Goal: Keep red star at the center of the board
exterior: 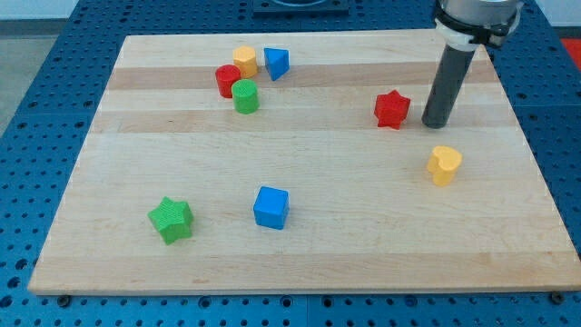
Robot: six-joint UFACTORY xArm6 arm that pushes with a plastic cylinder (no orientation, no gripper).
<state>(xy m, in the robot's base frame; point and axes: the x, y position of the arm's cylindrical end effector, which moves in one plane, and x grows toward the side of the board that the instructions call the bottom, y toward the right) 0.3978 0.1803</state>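
Not much of my arm shows from here, honestly. What I've got is a straight dark grey cylindrical rod (pixel 445 84), matte and smooth, no markings or screws on it that I can make out. It ends in my tip (pixel 437 123), cut flat and the same width as the rest. Up top the rod goes into a wider black round collar (pixel 476 15) with a pale whitish band (pixel 461 37) under it.
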